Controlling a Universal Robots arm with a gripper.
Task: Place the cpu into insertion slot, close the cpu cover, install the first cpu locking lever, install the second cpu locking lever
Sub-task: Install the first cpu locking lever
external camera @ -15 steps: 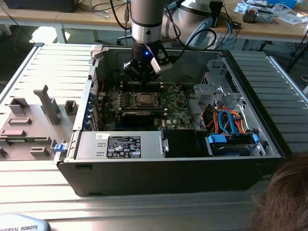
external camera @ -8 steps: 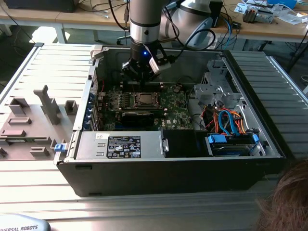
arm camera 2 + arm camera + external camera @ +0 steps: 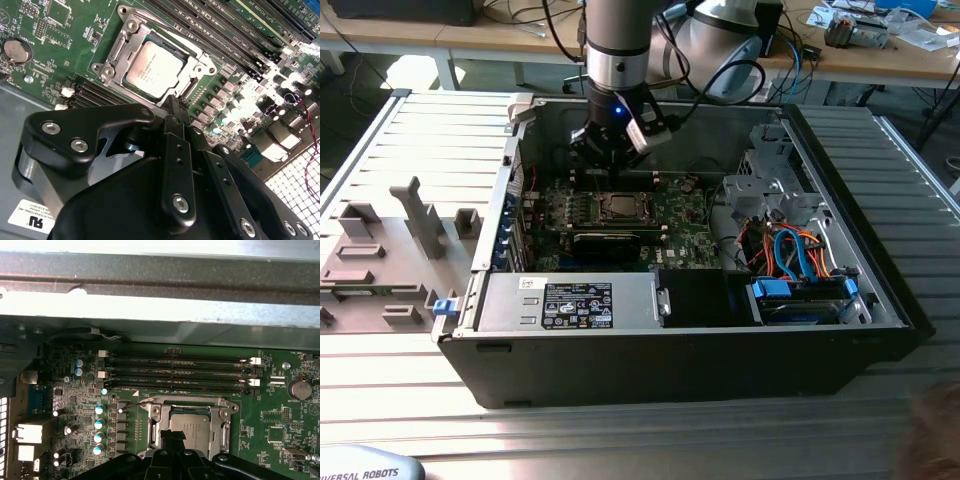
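The chip [image 3: 153,68] sits flat in its socket on the green board [image 3: 75,45], and the silvery cover [image 3: 197,62] lies closed around it, framing the metal top. In the first wrist view the chip [image 3: 192,426] shows partly behind the fingers. The gripper [image 3: 172,107] hangs just above the socket's edge, its black fingers [image 3: 176,150] drawn close together with nothing between them. In the exterior view the gripper [image 3: 608,168] reaches down into the open computer case [image 3: 670,360], directly over the socket.
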